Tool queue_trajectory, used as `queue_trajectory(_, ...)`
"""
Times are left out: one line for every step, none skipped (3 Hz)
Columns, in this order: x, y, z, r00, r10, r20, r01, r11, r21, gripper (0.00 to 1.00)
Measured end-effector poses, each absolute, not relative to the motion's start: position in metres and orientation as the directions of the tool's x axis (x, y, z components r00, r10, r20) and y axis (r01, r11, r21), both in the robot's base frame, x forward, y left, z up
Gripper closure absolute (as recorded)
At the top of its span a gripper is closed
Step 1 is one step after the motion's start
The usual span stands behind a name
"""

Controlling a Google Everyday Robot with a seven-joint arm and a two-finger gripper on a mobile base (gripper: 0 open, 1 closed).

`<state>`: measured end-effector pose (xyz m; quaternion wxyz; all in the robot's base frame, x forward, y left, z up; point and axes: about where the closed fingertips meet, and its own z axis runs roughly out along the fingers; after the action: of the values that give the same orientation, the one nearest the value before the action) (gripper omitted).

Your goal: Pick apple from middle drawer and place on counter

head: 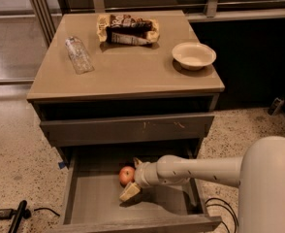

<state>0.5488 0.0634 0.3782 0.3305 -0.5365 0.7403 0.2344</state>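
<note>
The apple [126, 174], small and red, lies on the floor of the open middle drawer [91, 201] near its back middle. My gripper [132, 179] reaches into the drawer from the right on a white arm. Its pale fingers stand open, one above and behind the apple, one [129, 192] below and in front of it. The fingers sit around the apple's right side. The tan counter [128, 67] is the top of the grey cabinet above.
On the counter are a clear plastic bottle [78, 55] lying at the left, a snack bag [129, 29] at the back, and a white bowl [194, 55] at the right. The closed upper drawer front [128, 128] overhangs the open drawer. A black cable and tool [15, 215] lie on the floor at left.
</note>
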Motion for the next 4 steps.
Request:
queue_trajectory(0.55, 0.065, 0.3767, -0.209, -0.638, -0.741, -0.949, 0.315, -0.005, 0.12)
queue_trajectory(0.55, 0.065, 0.3766, -0.209, -0.638, -0.741, -0.949, 0.315, -0.004, 0.35)
queue_trajectory(0.5499, 0.0651, 0.3766, -0.209, -0.638, -0.741, -0.949, 0.315, -0.004, 0.58)
queue_trajectory(0.5499, 0.0651, 0.3766, -0.209, -0.638, -0.741, -0.949, 0.315, -0.004, 0.81)
